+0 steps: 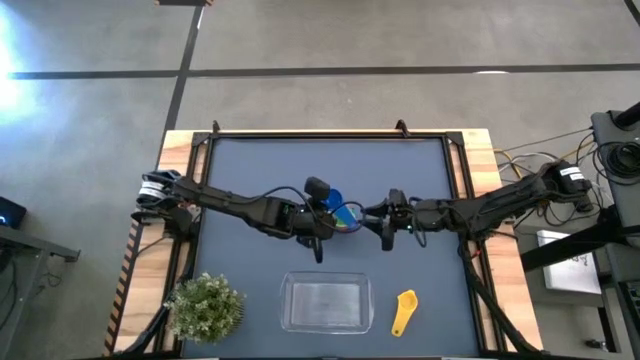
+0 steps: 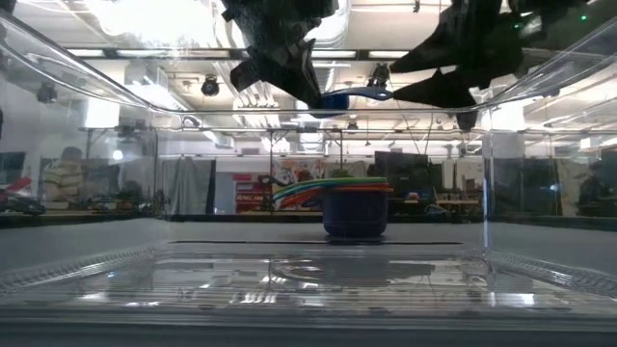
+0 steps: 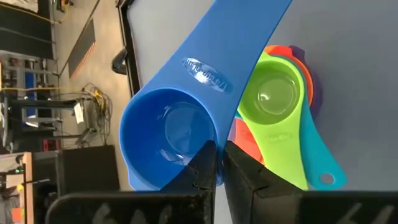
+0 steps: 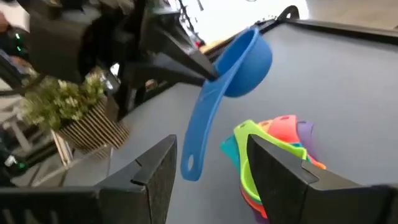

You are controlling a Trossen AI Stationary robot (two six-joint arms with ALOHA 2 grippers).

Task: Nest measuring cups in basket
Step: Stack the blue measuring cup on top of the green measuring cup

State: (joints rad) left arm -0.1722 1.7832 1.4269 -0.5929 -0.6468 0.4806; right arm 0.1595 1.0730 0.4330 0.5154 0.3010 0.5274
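Observation:
My left gripper point(image 1: 322, 232) is shut on the blue measuring cup point(image 1: 334, 200) and holds it in the air over mid-table. Just below it, a nested stack of cups point(image 3: 277, 106) stands on its base on the table: green on top, with teal, orange, red-pink and purple under it point(image 2: 355, 207). My right gripper point(image 4: 211, 180) is open, just right of the stack point(image 4: 273, 149), and touches nothing. The yellow cup point(image 1: 403, 312) lies on the table to the right of the clear basket point(image 1: 284, 300). My left gripper pinches the wall of the blue cup's bowl at the rim point(image 3: 208, 146), beside the root of the handle, with one finger point(image 3: 202, 171) inside the bowl and one outside. The cup is lifted clear above the stack, and its handle point(image 4: 202, 124) sticks out free toward my right gripper.
A bushy green plant point(image 1: 205, 308) in a slatted pot stands at the near left corner. The basket sits at the near edge, and the low view looks through its clear walls point(image 2: 540, 77). A raised frame borders the table point(image 1: 330, 135).

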